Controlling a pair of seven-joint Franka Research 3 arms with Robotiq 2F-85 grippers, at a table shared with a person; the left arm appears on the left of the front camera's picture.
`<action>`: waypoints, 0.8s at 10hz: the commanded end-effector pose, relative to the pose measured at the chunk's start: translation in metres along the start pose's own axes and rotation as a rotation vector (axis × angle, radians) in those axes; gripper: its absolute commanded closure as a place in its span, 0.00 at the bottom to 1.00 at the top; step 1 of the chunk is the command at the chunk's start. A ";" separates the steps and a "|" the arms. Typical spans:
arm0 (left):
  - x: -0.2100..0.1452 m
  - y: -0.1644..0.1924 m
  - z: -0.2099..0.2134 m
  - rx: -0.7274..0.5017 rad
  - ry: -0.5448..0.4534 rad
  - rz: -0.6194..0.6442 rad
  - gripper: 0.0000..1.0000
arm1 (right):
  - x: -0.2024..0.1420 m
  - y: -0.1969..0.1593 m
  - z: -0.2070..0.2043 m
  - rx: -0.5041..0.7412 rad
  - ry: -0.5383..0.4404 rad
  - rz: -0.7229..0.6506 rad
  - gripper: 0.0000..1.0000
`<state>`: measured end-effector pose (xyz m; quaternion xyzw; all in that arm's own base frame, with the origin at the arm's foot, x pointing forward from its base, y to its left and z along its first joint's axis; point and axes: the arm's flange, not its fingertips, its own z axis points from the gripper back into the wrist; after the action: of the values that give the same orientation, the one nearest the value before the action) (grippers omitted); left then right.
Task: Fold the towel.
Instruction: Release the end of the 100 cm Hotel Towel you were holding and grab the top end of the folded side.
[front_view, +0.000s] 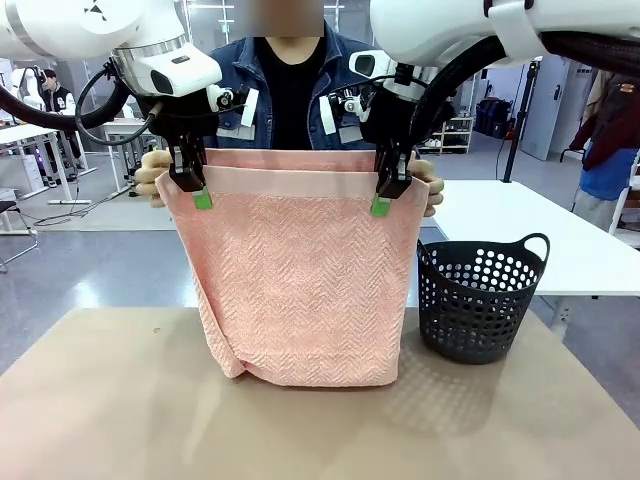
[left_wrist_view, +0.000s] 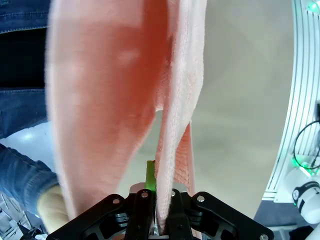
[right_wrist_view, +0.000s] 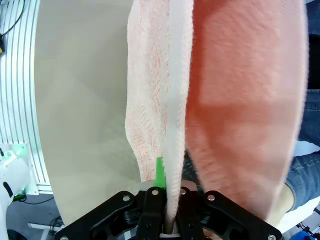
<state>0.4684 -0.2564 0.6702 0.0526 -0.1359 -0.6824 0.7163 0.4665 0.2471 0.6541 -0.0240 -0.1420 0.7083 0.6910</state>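
The salmon-pink towel hangs doubled over above the table, its fold touching the tabletop. My left gripper is shut on the near layer's top left corner, and my right gripper is shut on its top right corner. A person's left-side hand and right-side hand hold the far layer's top corners just behind my fingers. In the left wrist view the towel runs down from my pinched fingers. In the right wrist view the towel likewise drops from my shut gripper.
A black perforated basket stands on the table to the right of the towel. The brown tabletop spreads out in front and to the left. A white table sits behind on the right.
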 end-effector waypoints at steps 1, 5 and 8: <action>-0.002 0.001 0.002 0.004 -0.001 0.001 1.00 | 0.000 -0.001 0.000 -0.003 0.005 0.003 1.00; -0.002 0.001 0.002 0.004 -0.001 0.001 1.00 | 0.000 -0.001 0.000 -0.003 0.005 0.003 1.00; -0.002 0.001 0.002 0.004 -0.001 0.001 1.00 | 0.000 -0.001 0.000 -0.003 0.005 0.003 1.00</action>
<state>0.4684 -0.2564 0.6702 0.0526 -0.1359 -0.6824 0.7163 0.4665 0.2472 0.6542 -0.0240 -0.1421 0.7084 0.6910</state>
